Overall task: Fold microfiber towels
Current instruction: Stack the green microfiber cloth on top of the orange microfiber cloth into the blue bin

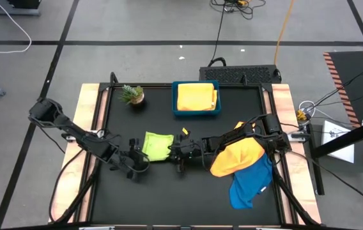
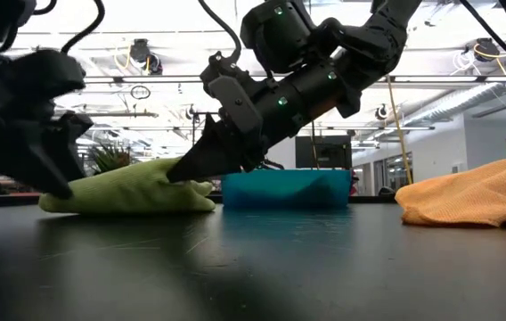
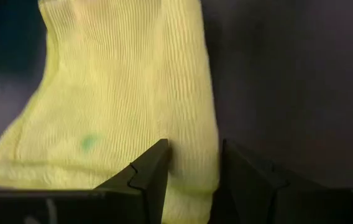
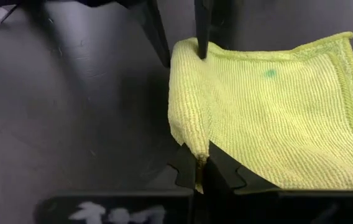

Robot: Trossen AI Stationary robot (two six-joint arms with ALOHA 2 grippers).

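Left of centre on the black worktop (image 1: pixel 188 191) you have the lime green towel (image 1: pixel 157 146): soft, light, limp, so take it by edges or corners. Your left gripper (image 1: pixel 138 161) has its fingers part-spread astride the towel's edge; your right gripper (image 1: pixel 180 152) has fingers pressed together, pinching a fold at the other end of the same edge. Right of centre, orange towel (image 1: pixel 236 156) overlaps blue towel (image 1: pixel 250 185). Open workshop beyond.

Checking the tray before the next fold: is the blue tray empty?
No, a folded yellow towel lies inside the blue tray.
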